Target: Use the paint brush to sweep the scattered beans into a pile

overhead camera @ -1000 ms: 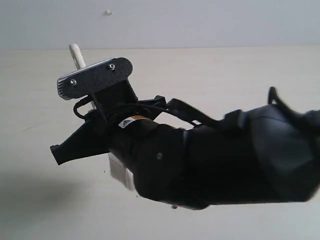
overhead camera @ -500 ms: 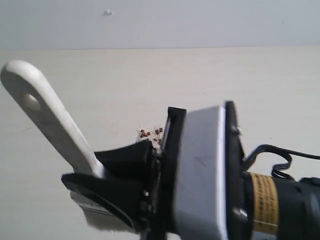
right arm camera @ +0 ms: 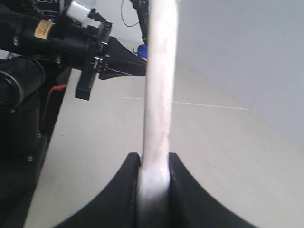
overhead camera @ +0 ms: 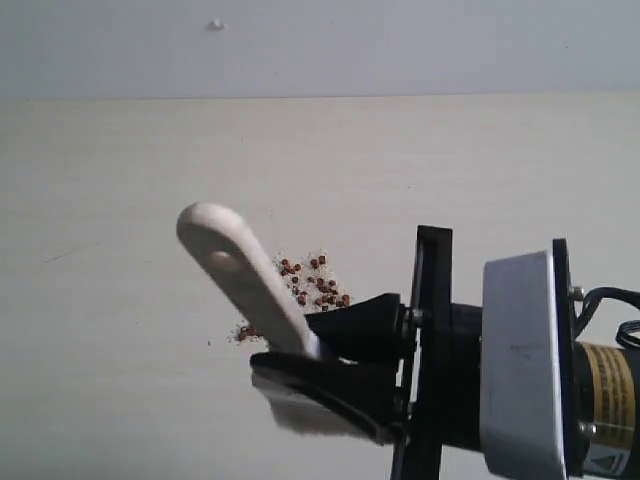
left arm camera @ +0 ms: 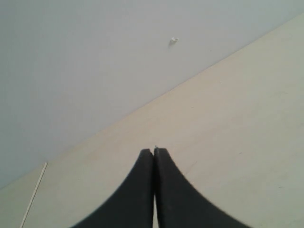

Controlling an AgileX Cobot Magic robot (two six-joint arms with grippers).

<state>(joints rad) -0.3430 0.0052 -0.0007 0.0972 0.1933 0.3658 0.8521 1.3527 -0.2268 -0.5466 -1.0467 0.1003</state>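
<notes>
item: paint brush (overhead camera: 250, 280), 1 pc.
location: in front of the beans (overhead camera: 312, 284) on the camera side, handle crossing the left edge of the cluster in ext. view. bristle end sits low, below and nearer than the beans, mostly hidden behind the gripper. can't tell if the bristles touch the table (overhead camera: 120, 180).
long axis: tilted, not upright. hole end points up and away to the left of the beans; bristle end points down toward the table.
held by: right gripper (overhead camera: 290, 345), fingers closed narrow on the lower handle, one each side, per r. wrist view (right arm camera: 153, 159). handle (right arm camera: 159, 71) runs straight out between them.
left gripper (left arm camera: 154, 152): fingers pressed together, nothing in them, well clear of the beans.
handling (est.): light; handle stiff and smooth, could pivot in a two-finger pinch if the bristles drag hard. bristles soft, will splay under load. best hold: low on the handle near the bristle end, as it is now, for control of the edge.
beans: tiny, round, loose cluster w/ a few strays left of it; likely to roll or skip, so light strokes.
</notes>
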